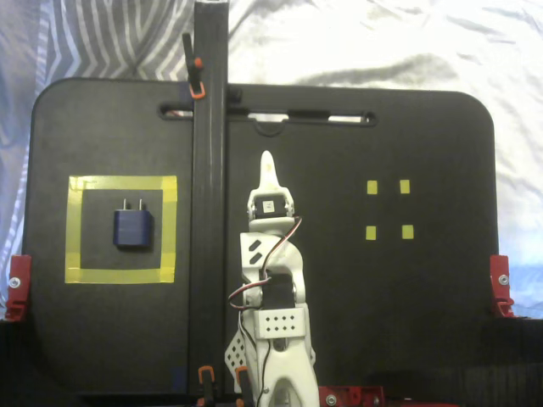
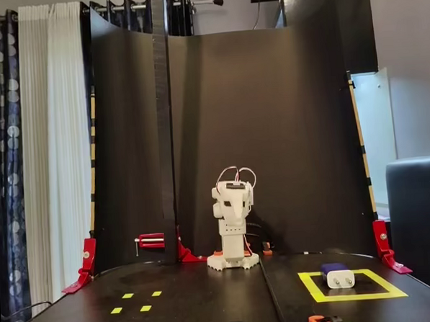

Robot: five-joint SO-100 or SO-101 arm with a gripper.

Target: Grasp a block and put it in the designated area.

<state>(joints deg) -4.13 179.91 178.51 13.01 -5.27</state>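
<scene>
The tool (image 1: 268,161) sits near the middle of the top-down fixed view, its white tip pointing toward the top of the frame. The fingers look pressed together into one narrow point with nothing between them, but it's small, so take that loosely. The arm (image 1: 271,280) is folded back over its base at bottom center. In the front-facing fixed view the arm (image 2: 232,210) is a compact white stack at the center, and I can't make out the tool there.

Plenty of open black tabletop (image 1: 424,297) around the tool on both sides. A tall dark post (image 1: 209,170) runs top to bottom just left of the arm.

One block (image 1: 134,227), dark blue with two prongs pointing up-frame, lies flat inside the designated area (image 1: 81,229) at the left of the top-down view, clear of the tape on all sides. In the front view the block (image 2: 336,276) is at lower right, inside the yellow outline (image 2: 384,294).

Four tiny yellow tape squares (image 1: 389,209) sit at the right in a two-by-two, well apart from everything. Red clamps (image 1: 18,287) grip the tabletop's edges. White striped sheets (image 1: 382,42) lie above the board; the front view shows a black backdrop (image 2: 271,129) and curtains (image 2: 48,141).
</scene>
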